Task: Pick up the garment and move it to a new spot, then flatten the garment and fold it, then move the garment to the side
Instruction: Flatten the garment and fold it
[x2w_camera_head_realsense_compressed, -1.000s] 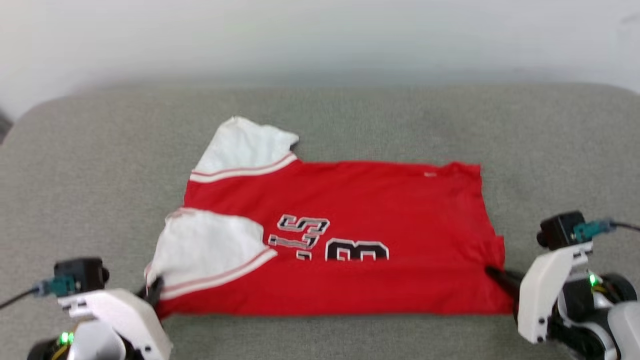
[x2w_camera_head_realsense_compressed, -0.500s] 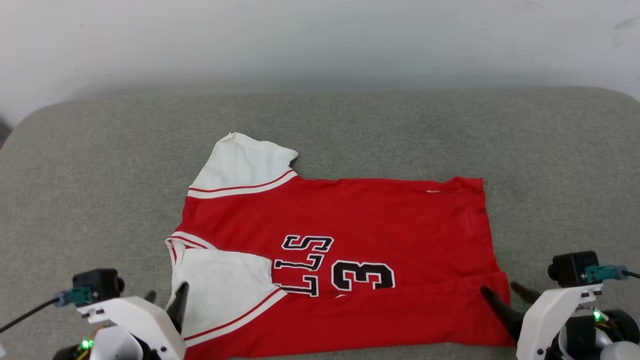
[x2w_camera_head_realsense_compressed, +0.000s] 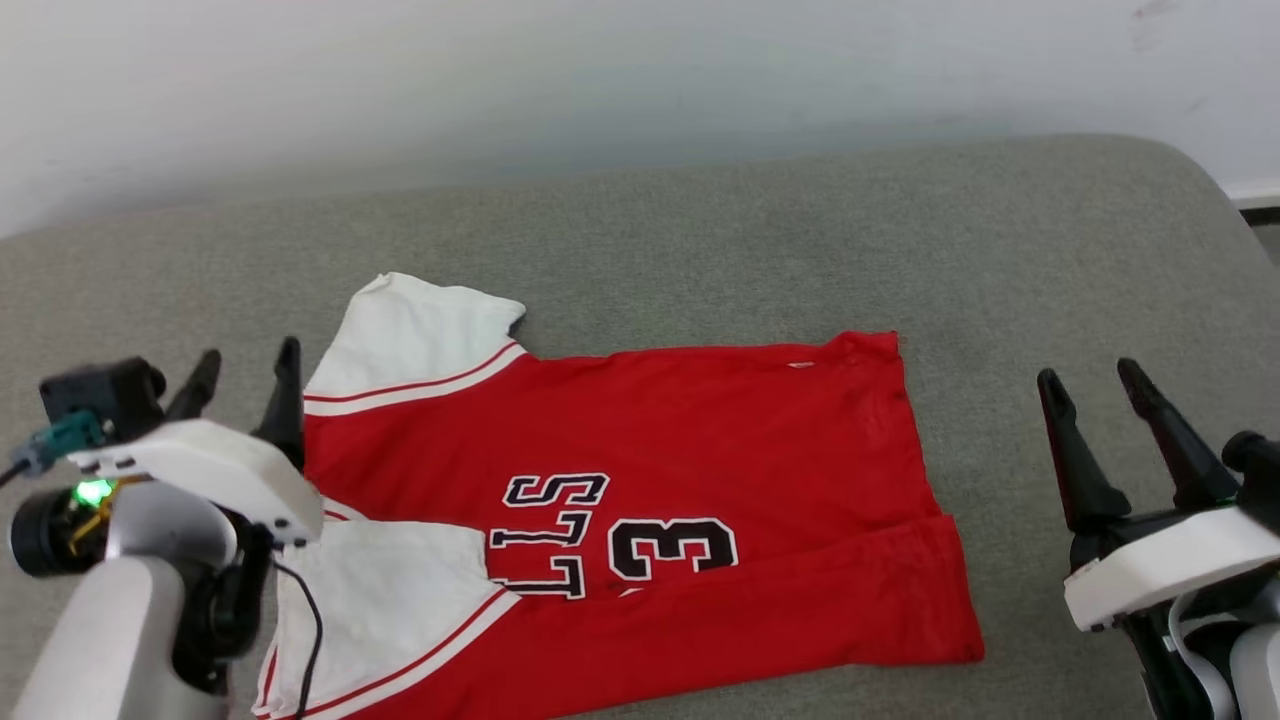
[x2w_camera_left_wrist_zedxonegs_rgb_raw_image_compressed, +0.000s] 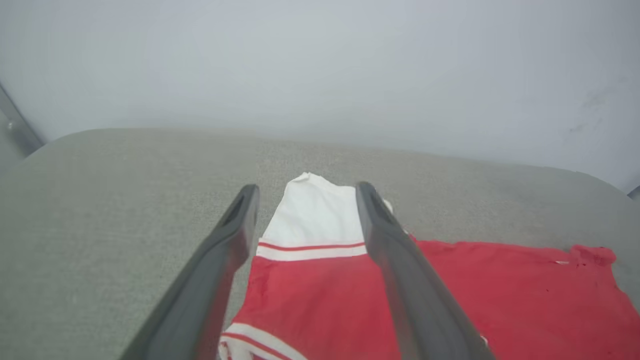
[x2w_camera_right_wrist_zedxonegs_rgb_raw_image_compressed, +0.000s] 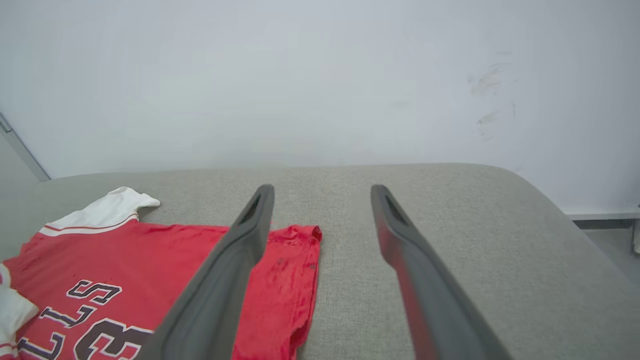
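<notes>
Reading the layout big to small. Pale wall (x2w_camera_head_realsense_compressed: 600, 80) behind; the grey upholstered surface (x2w_camera_head_realsense_compressed: 700, 230) carries everything. The garment (x2w_camera_head_realsense_compressed: 700, 430) lies about mid-surface, a bit toward our left. It's laid sideways, collar end at our left and hem (x2w_camera_head_realsense_compressed: 915, 460) at our right. That puts one short end by each arm, which we judge is the reason for the orientation: each side can work its own end.

Our left jaws are spread wide and empty, hovering just beside the shoulder edge. In the left wrist view they frame the far sleeve (x2w_camera_left_wrist_zedxonegs_rgb_raw_image_compressed: 315, 215). Our right jaws are likewise wide apart, gripping nothing, over bare surface near the hem but clear of it.

The near long edge is turned up over the body as a red band (x2w_camera_head_realsense_compressed: 780, 620), with the crease passing right at the lower edge of the lettering (x2w_camera_head_realsense_compressed: 620, 540). The near sleeve (x2w_camera_head_realsense_compressed: 390, 600) lies folded in over the chest. We read that as the first lengthwise fold in place. The far sleeve sticks out flat past the far edge, not yet tucked, so by our estimate folding isn't finished.

Thin jersey, so we expect drag and ripples if we pinch one layer only. Small pale mark (x2w_camera_head_realsense_compressed: 800, 365) near the far edge; can't tell what it is.
</notes>
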